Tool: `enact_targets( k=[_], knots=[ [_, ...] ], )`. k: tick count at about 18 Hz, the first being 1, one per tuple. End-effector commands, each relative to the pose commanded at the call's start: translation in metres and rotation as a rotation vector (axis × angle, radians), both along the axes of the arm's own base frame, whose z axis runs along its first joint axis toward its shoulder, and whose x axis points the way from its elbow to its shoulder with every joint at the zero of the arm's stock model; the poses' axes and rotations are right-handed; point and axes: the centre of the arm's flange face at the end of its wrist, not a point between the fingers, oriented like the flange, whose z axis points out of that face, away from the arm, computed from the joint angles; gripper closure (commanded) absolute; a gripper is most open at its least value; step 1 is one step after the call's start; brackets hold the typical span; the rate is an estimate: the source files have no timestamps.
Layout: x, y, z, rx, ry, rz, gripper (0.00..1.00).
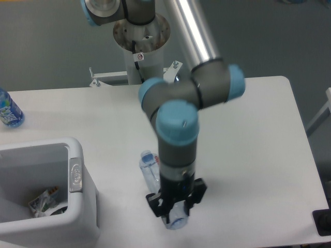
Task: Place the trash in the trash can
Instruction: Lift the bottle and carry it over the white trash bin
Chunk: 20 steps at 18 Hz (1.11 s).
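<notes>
Camera: end effector (175, 205) grips the bottle (158, 182); trash can (77, 178) holds crumpled litter (44, 201).

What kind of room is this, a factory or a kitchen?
Most likely a robotics lab or test area, not a kitchen. A robot arm on a pedestal works over a plain white table on a bare grey floor, its end effector at a plastic bottle near a grey trash can.

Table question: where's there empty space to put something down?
The right side of the table, beyond the gripper and its water bottle, is bare. So is the back strip between the blue-labelled bottle and the arm. The front left is crowded by the trash can.
</notes>
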Motion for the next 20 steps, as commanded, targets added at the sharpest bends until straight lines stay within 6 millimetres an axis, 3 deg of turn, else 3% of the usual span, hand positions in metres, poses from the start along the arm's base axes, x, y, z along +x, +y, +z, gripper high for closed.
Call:
enact_targets(
  k=[5,8,14,18,20],
  knots=[
    [0.012,-0.001,0.076,0.168,0.106,-0.015,0.51],
    [0.024,-0.003,0.111,0.235,0.118,-0.049,0.51],
    [0.081,0.015,0.146,0.325,0.192,-0.141,0.51],
    [0.134,0.031,0.159,0.347,0.194,-0.216,0.5],
    [0.163,0.044,0.155,0.346,0.184,-0.259,0.48]
  ],
)
